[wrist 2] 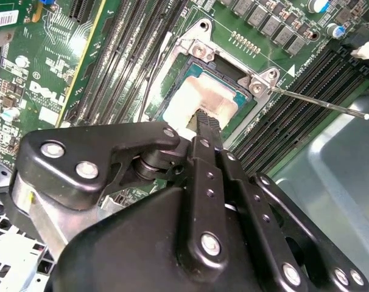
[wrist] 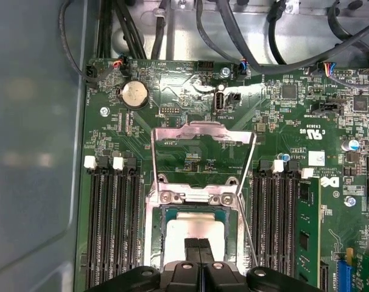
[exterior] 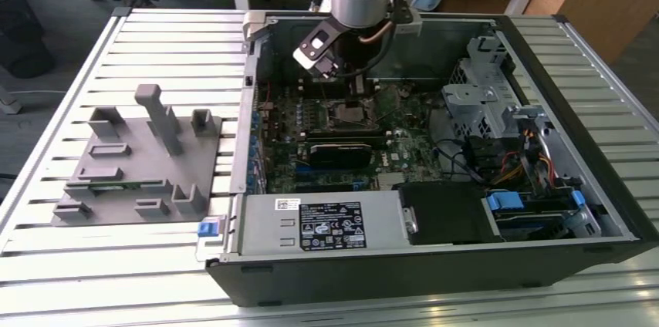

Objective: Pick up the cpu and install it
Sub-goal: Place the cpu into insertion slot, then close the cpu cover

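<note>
Where the plate (wrist: 203,131) is raised, the cpu (wrist: 193,231) is seen lying in the socket (wrist: 153,237); the gripper (wrist: 198,244) is held over it, fingers (wrist: 191,250) closed together, nothing clasped.

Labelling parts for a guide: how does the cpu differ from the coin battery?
The cpu is square; the battery is round. The cpu sits in the socket under the gripper; the battery lies apart near the edge of the board. Both are flat and silvery.
</note>
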